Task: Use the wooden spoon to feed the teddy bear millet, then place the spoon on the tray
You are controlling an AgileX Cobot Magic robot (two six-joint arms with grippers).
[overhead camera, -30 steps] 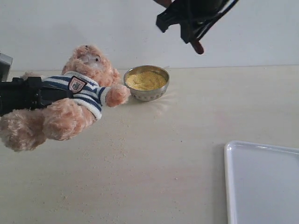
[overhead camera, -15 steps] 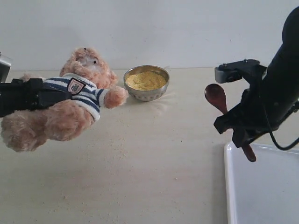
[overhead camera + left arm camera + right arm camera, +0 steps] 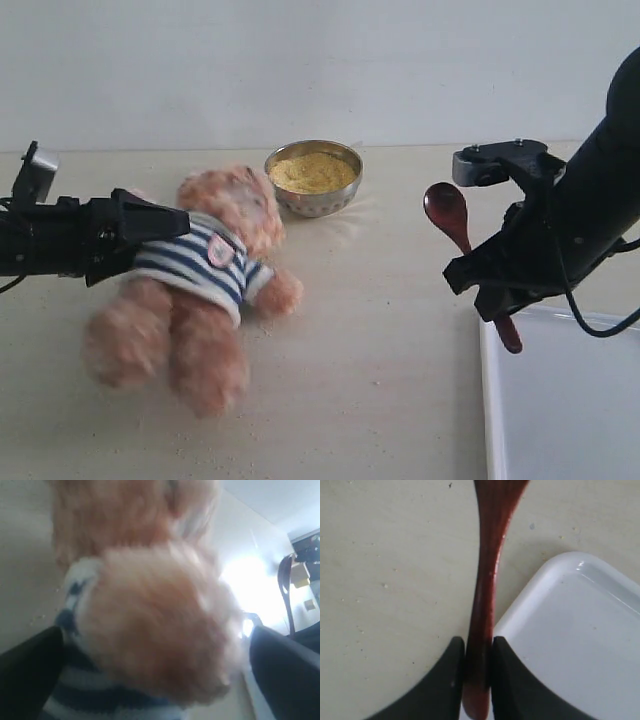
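Well, the right claw (image 3: 478, 652) is clamped tight on the thin handle of the wooden spoon (image 3: 447, 210), near its tail end, with both fingers pressed flat against the wood. It carries the spoon tilted: the oval bowl end is up and out over the bare desk (image 3: 380, 380), and the tail of the handle hangs low, just over the far left corner of the white tray (image 3: 560, 410). I can see no grain in the spoon's bowl from where I stand. Across the desk, the left claw (image 3: 155, 235) stands wide apart with the teddy bear (image 3: 215, 270) between its fingers. It does not look to be pinching the bear, which shows blurred and is still falling toward the desk, head toward the metal bowl (image 3: 318, 203). That bowl sits by the far wall, heaped with millet (image 3: 312, 172) and well apart from the spoon, and stray grains (image 3: 250, 330) dot the desk around the bear. To my eye the feeding part is over and the step in hand is setting the spoon down on the tray. Only the handle's tail is over the rim, so I judge the arm needs to carry the spoon further in over the tray. It should then level the spoon and bring it down until the wood lies on the white surface, and only then part the fingers, or it may tip back onto the desk.
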